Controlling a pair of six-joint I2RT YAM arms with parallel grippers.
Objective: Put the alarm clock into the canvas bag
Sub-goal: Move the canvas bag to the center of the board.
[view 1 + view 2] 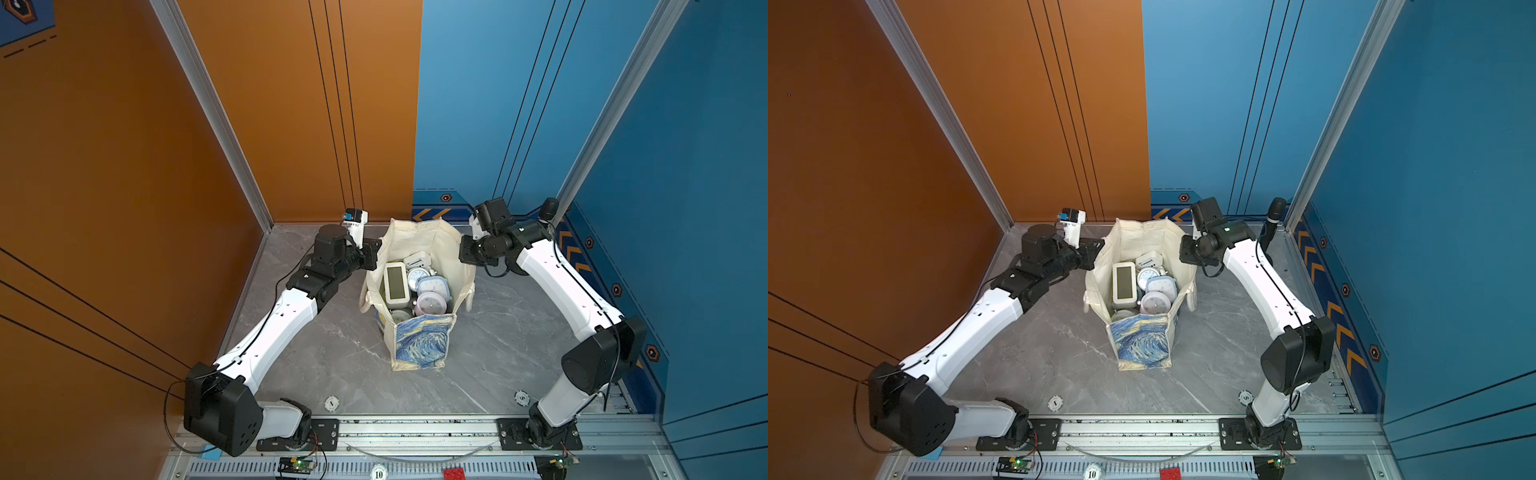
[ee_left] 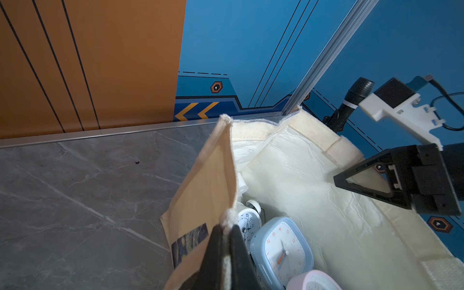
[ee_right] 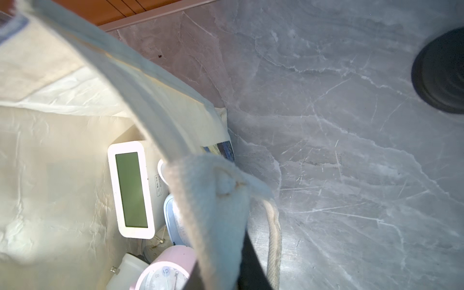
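Note:
The canvas bag (image 1: 419, 345) (image 1: 1144, 343) stands open on the grey marble table, its starry print facing the front. Several alarm clocks lie inside: a white digital one (image 1: 395, 282) (image 3: 131, 189), a blue square one (image 1: 433, 287) (image 2: 282, 251) and a pink round one (image 1: 431, 303) (image 3: 165, 271). My left gripper (image 1: 376, 249) (image 2: 227, 226) is shut on the bag's left rim (image 2: 226, 165). At the right rim is my right gripper (image 1: 463, 249) (image 3: 221, 247). A thick fold of the rim and handle (image 3: 216, 200) lies between its fingers, which stand apart; whether they press it does not show.
A black microphone (image 1: 549, 208) (image 2: 351, 103) stands in the back right corner, its round base (image 3: 442, 72) on the table. Two round number markers (image 1: 331, 402) (image 1: 521, 397) lie near the front rail. Orange and blue walls close the left, back and right sides.

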